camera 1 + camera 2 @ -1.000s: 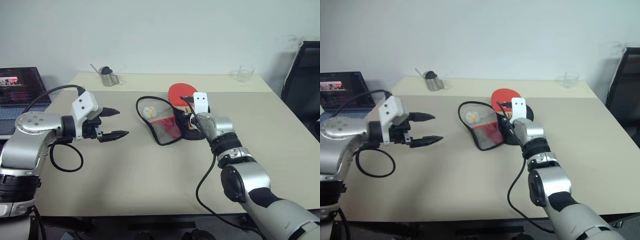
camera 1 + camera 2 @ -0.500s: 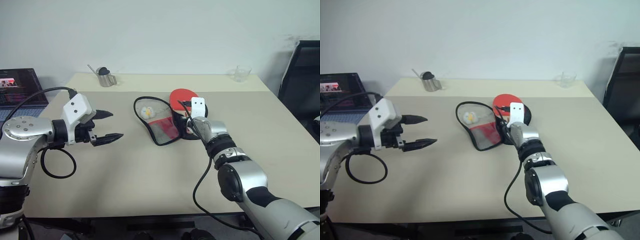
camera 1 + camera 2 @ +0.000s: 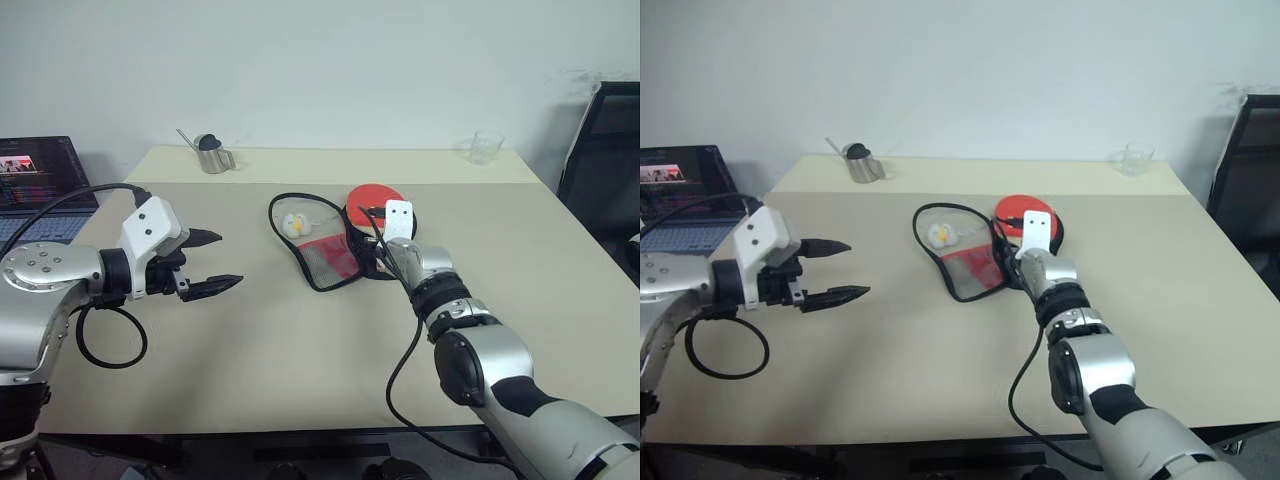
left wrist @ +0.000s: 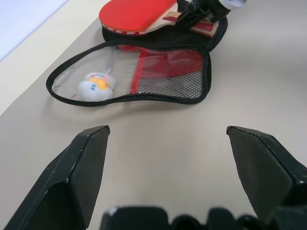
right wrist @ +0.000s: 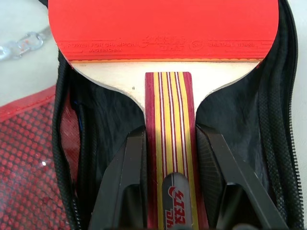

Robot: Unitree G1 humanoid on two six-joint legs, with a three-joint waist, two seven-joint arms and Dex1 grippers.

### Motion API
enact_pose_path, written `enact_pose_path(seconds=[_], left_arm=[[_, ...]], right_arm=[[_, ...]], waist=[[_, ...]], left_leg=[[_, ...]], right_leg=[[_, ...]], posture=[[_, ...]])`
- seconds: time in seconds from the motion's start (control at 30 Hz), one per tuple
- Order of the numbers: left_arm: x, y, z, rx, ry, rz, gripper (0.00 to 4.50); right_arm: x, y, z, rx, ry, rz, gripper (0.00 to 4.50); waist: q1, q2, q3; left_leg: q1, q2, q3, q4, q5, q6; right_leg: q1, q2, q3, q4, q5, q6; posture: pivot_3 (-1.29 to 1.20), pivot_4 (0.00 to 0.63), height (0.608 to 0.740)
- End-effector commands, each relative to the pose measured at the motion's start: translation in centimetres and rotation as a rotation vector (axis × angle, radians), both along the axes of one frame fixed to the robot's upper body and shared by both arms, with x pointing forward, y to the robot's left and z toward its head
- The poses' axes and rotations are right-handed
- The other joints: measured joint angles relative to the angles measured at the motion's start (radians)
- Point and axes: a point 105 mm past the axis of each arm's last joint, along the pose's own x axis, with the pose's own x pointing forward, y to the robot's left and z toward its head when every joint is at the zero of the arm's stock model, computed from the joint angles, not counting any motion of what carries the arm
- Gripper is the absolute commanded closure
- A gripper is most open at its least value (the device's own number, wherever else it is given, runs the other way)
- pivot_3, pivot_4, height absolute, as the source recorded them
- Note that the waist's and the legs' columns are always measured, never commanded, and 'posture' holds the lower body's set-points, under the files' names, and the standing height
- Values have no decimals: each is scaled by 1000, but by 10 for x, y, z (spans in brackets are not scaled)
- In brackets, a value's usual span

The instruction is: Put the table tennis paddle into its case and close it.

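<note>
The table tennis paddle [image 5: 163, 28] shows its red face up and lies over the black half of the case [image 5: 283, 96]. My right gripper [image 5: 170, 136] is shut on the paddle's striped wooden handle, one finger on each side. The case [image 3: 325, 262] is unzipped on the table. Its red side with the mesh pocket [image 4: 168, 72] is spread out toward my left. My left gripper [image 3: 230, 258] hovers wide open above the table, well left of the case, with nothing between its fingers [image 4: 88, 158].
A small white ball keychain [image 3: 295, 224] lies on the opened flap. A metal cup [image 3: 212, 155] and a glass [image 3: 485, 147] stand at the table's far edge. A laptop [image 3: 40, 170] is at the far left and a black chair [image 3: 600, 160] at the right.
My right gripper has sunk a little with the paddle toward the black half of the case. The view has shifted slightly. My left gripper stays open in about the same place.
</note>
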Motion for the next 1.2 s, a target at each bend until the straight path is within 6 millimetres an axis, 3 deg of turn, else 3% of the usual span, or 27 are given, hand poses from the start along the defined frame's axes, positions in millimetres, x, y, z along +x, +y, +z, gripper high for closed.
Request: enact_pose_path(seconds=[0.03, 0.77, 1.2], left_arm=[[-3, 0, 16, 15, -66, -2, 215], [-4, 3, 15, 44, -66, 26, 215], [-6, 1, 22, 42, -83, 20, 215]], right_arm=[[2, 3, 15, 24, -50, 3, 3431], [2, 5, 8, 62, -28, -6, 3431], [3, 19, 13, 105, -47, 62, 3431]], waist=[[0, 0, 0], [0, 0, 0], [-2, 0, 0]], left_leg=[[0, 0, 0, 0, 0, 0], [0, 0, 0, 0, 0, 0], [1, 1, 0, 0, 0, 0]], right_leg=[[0, 0, 0, 0, 0, 0], [0, 0, 0, 0, 0, 0], [0, 0, 0, 0, 0, 0]], posture=[[0, 150, 740], [0, 150, 740], [0, 150, 740]])
